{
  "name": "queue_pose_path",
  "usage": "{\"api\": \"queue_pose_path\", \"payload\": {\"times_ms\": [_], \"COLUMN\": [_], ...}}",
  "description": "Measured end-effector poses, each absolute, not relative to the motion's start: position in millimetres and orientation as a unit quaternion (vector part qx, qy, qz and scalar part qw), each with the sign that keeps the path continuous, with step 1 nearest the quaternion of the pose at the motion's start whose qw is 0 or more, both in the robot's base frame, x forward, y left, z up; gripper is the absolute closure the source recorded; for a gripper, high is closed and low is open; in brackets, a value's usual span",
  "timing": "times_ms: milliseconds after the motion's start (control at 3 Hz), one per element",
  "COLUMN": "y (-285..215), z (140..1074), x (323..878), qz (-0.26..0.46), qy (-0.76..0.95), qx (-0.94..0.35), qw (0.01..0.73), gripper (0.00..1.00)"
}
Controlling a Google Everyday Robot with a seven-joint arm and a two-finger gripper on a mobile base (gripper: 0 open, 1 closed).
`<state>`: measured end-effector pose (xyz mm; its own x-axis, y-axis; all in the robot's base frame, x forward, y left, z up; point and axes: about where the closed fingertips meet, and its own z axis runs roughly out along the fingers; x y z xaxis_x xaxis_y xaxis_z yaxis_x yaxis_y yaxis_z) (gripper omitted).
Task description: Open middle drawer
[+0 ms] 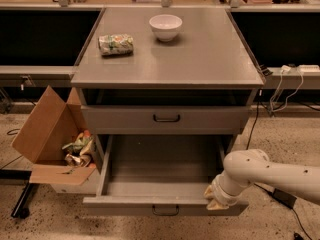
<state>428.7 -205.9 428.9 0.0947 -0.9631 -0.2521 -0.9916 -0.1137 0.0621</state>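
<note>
Camera view: gripper (216, 198) at lowest drawer (145, 204)

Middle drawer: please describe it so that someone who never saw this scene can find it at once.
Find the grey cabinet carrying a white bowl. Below its closed drawer sits the middle drawer, with the robot's gripper at the right end of its front. It alone is pulled out, showing its grey tray interior.
</note>
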Motion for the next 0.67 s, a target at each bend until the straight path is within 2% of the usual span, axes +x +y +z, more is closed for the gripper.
{"api": "queue_pose_path", "payload": {"times_ms": [333, 667], "y": [-204.6, -204.6], "z": [431.7, 431.9], "x": [417.4, 417.4], "qz": [0.120, 0.120], "qy": [0.662, 0.662], "qx": [-0.738, -0.738], "qw": [0.061, 0.062], "gripper": [0.00, 0.00]}}
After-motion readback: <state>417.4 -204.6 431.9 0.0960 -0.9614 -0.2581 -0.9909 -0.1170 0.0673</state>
